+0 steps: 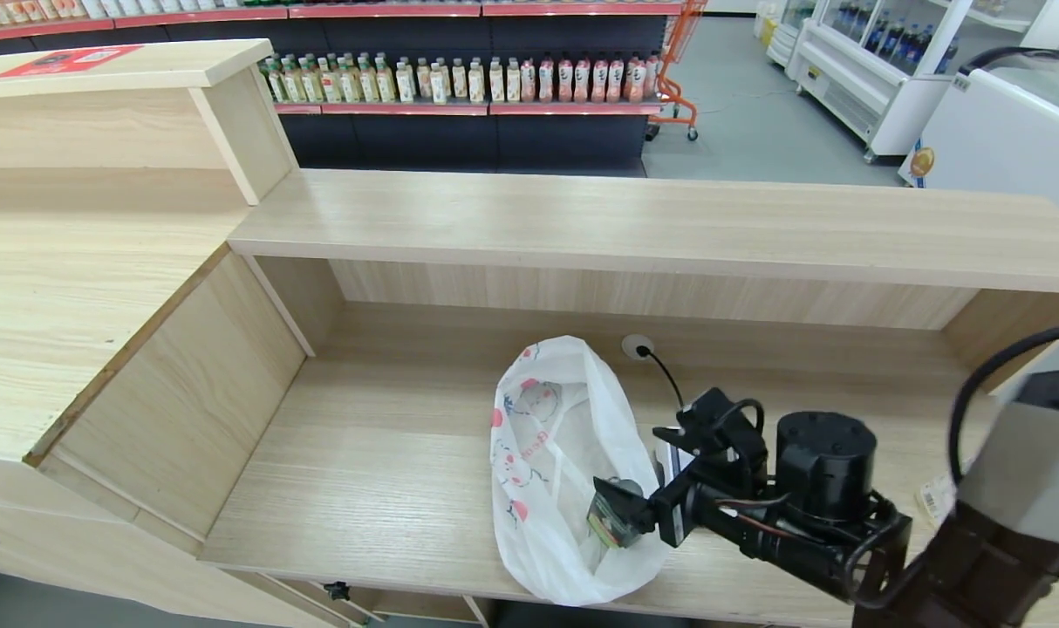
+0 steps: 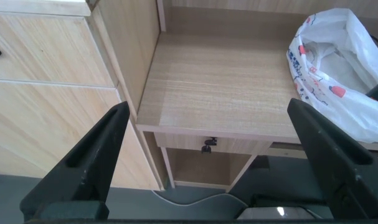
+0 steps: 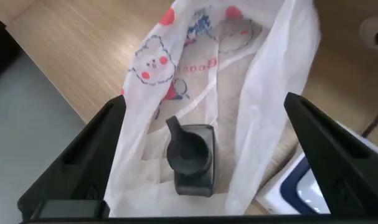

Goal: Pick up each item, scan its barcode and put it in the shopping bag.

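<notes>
Nearest the robot, the left gripper [image 2: 208,106] hung high in front of the light wooden counter [image 1: 390,453]. Its claw was spread wide with nothing in it, above a small black knob [image 2: 207,145] under the counter's edge. On the counter lay the white plastic shopping bag with red and blue cartoon prints [image 1: 538,436], mouth open toward the robot. The small dark box-shaped pack with a dark cap [image 3: 192,158] was lying inside the bag on its bottom. The right gripper [image 3: 204,99] hovered right over it at the bag's mouth, fingers wide apart, not touching the pack as far as I could tell. Just beside the bag sat a white gadget with a blue part [image 3: 307,186]. Behind that, a thin black cable [image 1: 665,375] ran to a round grey grommet [image 1: 638,346]. Way back there was a long shelf of drink bottles [image 1: 460,80].
</notes>
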Robot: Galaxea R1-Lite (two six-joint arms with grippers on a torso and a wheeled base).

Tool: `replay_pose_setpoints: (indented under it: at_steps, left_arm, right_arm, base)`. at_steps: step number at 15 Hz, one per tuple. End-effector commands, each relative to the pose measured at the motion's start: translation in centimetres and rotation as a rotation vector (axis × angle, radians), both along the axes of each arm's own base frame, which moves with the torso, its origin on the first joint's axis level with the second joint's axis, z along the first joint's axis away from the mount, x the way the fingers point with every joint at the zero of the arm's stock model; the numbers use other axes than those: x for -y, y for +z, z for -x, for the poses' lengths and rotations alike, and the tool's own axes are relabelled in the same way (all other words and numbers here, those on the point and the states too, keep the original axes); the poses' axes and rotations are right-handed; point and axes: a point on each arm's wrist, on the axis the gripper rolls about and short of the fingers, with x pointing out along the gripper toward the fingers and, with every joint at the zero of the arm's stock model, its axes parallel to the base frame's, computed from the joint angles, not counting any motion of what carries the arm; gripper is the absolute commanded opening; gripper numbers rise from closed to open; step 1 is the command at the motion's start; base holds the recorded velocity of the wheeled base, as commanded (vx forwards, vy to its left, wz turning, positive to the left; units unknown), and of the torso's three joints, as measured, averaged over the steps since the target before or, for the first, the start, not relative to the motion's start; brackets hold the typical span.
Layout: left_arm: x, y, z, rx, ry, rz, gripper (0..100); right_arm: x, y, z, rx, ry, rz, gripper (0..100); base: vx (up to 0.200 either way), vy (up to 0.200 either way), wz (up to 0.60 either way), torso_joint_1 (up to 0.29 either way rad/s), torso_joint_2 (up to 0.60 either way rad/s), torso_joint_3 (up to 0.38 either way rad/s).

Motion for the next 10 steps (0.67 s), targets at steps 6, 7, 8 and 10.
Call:
replay_pose_setpoints:
  at_steps: [6,7,8,10]
  left_arm:
    - [0.0,0.0,0.0,0.000,0.000,0.000,100]
    - [0.0,0.0,0.0,-0.001,0.000,0.000,100]
    - [0.0,0.0,0.0,-0.001,0.000,0.000,100]
    - [0.0,0.0,0.0,-0.001,0.000,0.002,100]
  right_arm:
    - [11.1,12.5,10.5,0.076,-0.331,0.128,100]
    - [12.0,12.2,10.9,0.055,-0.379,0.140,100]
    - [12.8,11.8,11.3,0.043,-0.427,0.147,100]
    - [14.7,10.9,12.3,0.029,-0.546,0.154,100]
  base:
    - [0.000,0.000,0.00,0.000,0.00,0.000]
    - [0.000,0.000,0.00,0.000,0.00,0.000]
    - [0.000,0.000,0.00,0.000,0.00,0.000]
    - [0.000,0.000,0.00,0.000,0.00,0.000]
